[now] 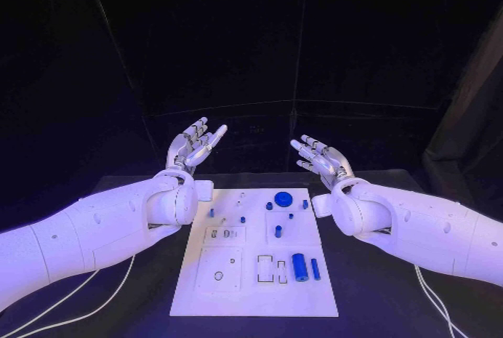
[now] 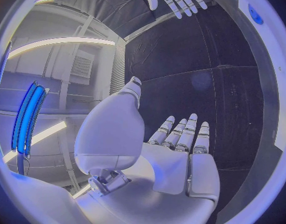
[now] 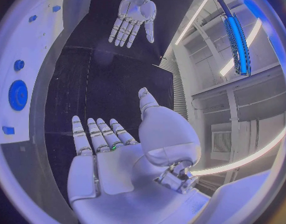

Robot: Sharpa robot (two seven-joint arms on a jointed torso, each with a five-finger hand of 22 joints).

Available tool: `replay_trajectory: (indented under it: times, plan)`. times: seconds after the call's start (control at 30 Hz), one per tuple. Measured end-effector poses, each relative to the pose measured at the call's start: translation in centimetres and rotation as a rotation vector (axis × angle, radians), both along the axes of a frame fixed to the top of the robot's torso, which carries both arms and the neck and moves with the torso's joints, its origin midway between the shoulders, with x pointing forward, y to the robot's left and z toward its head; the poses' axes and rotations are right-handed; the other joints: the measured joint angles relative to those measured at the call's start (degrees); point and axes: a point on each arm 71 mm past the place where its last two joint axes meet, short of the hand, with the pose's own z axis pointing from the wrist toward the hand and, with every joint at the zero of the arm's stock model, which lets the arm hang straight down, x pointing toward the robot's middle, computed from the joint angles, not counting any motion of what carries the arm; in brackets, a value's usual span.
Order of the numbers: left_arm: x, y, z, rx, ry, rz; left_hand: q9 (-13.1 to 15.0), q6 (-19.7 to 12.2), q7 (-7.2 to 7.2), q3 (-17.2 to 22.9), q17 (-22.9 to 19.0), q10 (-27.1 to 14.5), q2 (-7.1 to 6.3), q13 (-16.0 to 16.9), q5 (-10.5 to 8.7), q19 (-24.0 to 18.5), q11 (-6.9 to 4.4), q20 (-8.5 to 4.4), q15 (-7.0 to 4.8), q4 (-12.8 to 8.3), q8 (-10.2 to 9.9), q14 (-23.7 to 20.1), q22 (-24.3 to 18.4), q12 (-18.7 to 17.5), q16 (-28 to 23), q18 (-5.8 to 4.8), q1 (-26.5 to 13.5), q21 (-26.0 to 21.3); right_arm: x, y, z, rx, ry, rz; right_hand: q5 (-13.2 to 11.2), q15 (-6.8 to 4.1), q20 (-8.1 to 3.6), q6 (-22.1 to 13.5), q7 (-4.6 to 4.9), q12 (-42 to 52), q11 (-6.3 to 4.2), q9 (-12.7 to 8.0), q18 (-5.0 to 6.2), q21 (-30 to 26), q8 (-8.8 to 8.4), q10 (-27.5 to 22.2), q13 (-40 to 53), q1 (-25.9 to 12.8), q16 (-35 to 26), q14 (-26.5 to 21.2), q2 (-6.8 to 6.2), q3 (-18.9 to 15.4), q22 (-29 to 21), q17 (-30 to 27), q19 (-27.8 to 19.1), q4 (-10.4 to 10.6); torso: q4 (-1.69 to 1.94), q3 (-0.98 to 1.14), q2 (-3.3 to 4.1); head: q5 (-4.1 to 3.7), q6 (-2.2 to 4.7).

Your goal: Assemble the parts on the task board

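Note:
The white task board (image 1: 199, 294) lies in the middle of the black table. On it sit blue parts: a round disc (image 1: 283, 198) near the far edge, small pegs (image 1: 278, 231) around the middle, and two longer cylinders (image 1: 300, 267) at the near right. My left hand (image 1: 195, 146) is raised above the board's far left corner, palm facing inward, fingers spread, holding nothing. My right hand (image 1: 320, 161) is raised above the far right corner, also spread and holding nothing. The left hand (image 2: 180, 154) and right hand (image 3: 112, 149) look the same in their wrist views. The blue disc (image 3: 18, 94) shows on the board (image 3: 37, 64).
The black table (image 1: 388, 294) runs around the board on all sides. Pale cables (image 1: 89, 294) trail over it at the near left and near right (image 1: 435, 302). A dark curtain hangs behind the table.

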Motion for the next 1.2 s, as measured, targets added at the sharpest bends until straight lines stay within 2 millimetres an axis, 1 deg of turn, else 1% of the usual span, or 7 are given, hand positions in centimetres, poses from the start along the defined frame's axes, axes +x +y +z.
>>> replay_trajectory:
  times: [0.3,0.47,0.63,0.77,0.87,1.0,1.2]
  plan:
    - [0.0,-0.1,0.2,-0.024,-0.023,-0.032,0.0,0.4,0.1,0.1,0.0,0.4,-0.16,0.1,0.0,0.1,0.37,0.3,0.1,0.3,0.0,0.4,0.0,0.0,0.2,0.38,1.1,0.0,0.8,0.6,0.0,-0.05,0.014,0.152,0.7,1.19,0.38,5.0,0.41,0.8,1.59,0.5,0.9,0.9,0.51,6.5,0.5,5.9,0.8,6.6,1.26,0.2,0.6,0.6,4.4,-2.8,0.01,0.0,0.01,0.0,0.0]
    - [-0.2,2.1,0.2,-0.02,-0.023,-0.017,0.2,1.2,0.18,0.2,0.3,1.2,0.23,0.2,0.0,0.3,0.78,0.45,0.41,0.5,0.2,1.6,0.1,0.1,0.5,0.38,1.5,0.0,1.0,-1.5,0.0,-0.126,-0.027,0.134,0.7,1.78,0.11,14.9,1.01,2.6,2.91,1.5,4.53,4.1,2.2,19.6,1.5,11.2,3.4,22.9,1.65,1.9,2.2,1.9,17.0,-6.9,-0.01,-0.09,0.02,-0.33,0.29]
    - [-0.7,1.9,0.4,-0.035,-0.023,-0.044,1.1,9.6,0.59,2.1,2.6,11.7,2.85,1.2,0.0,8.3,3.11,0.8,2.09,-0.1,2.1,17.5,2.0,2.2,5.2,0.37,3.2,3.4,1.0,-1.5,0.3,-0.206,-0.091,0.16,0.7,-1.48,-0.77,35.0,3.55,6.9,0.41,3.1,7.15,9.5,6.03,38.5,2.4,15.9,7.6,40.4,1.39,4.4,4.0,2.6,30.1,-11.7,-0.05,-0.2,0.2,-0.34,0.44]
    - [-1.1,2.4,0.6,-0.041,-0.023,-0.056,2.6,24.9,2.06,2.9,4.3,32.5,4.85,3.0,-0.23,29.8,1.82,0.6,-0.15,-2.3,5.5,30.5,6.1,7.1,9.8,1.02,5.2,12.0,1.1,-1.6,0.7,-0.284,-0.148,0.183,0.7,-3.36,-2.47,39.9,4.66,6.9,-1.06,2.7,7.14,11.3,6.16,43.3,1.9,16.4,7.8,46.2,1.1,5.9,4.1,2.3,34.8,-14.7,-0.09,-0.3,0.48,-0.27,0.66]
    - [-1.5,2.7,0.8,-0.046,-0.025,-0.068,3.2,33.3,3.81,3.1,5.2,39.7,5.65,3.1,-0.23,37.7,0.23,-0.46,-2.22,-4.2,7.4,37.8,7.0,8.7,12.0,1.75,6.0,14.9,1.3,-1.6,1.4,-0.35,-0.199,0.202,0.7,-4.74,-3.9,42.1,4.13,6.4,-1.93,2.5,7.14,12.8,5.8,46.2,1.8,16.8,8.2,50.2,0.78,6.9,4.4,2.3,37.9,-16.1,-0.11,-0.37,0.99,-0.21,0.98]
    - [-2.4,2.6,1.2,-0.056,-0.03,-0.109,3.2,38.2,4.52,3.6,7.0,46.5,6.79,3.3,-0.23,44.7,-1.97,-2.75,-4.78,-5.9,8.2,45.7,7.2,9.9,14.0,1.74,6.0,16.6,1.7,-1.3,2.7,-0.48,-0.275,0.239,0.7,-7.39,-7.17,44.2,3.44,6.0,-3.29,2.4,7.14,18.1,5.11,50.4,1.9,18.0,10.3,58.0,-0.45,8.2,6.7,3.8,45.5,-16.2,-0.08,-0.41,1.93,-0.29,1.39]
    - [-4.4,1.7,2.0,-0.075,-0.041,-0.197,2.2,40.0,3.99,3.8,8.7,49.3,7.05,2.8,-0.23,48.1,-2.91,-3.72,-5.73,-7.5,7.1,48.4,6.1,8.3,12.8,1.73,5.7,15.5,1.9,-0.5,4.1,-0.693,-0.358,0.291,1.5,-10.35,-10.66,46.6,2.03,5.0,-5.53,2.4,7.13,26.2,4.52,55.1,2.0,17.1,14.8,68.3,-2.61,9.3,10.9,7.4,52.2,-16.2,0.49,-0.58,3.92,-0.81,2.23]
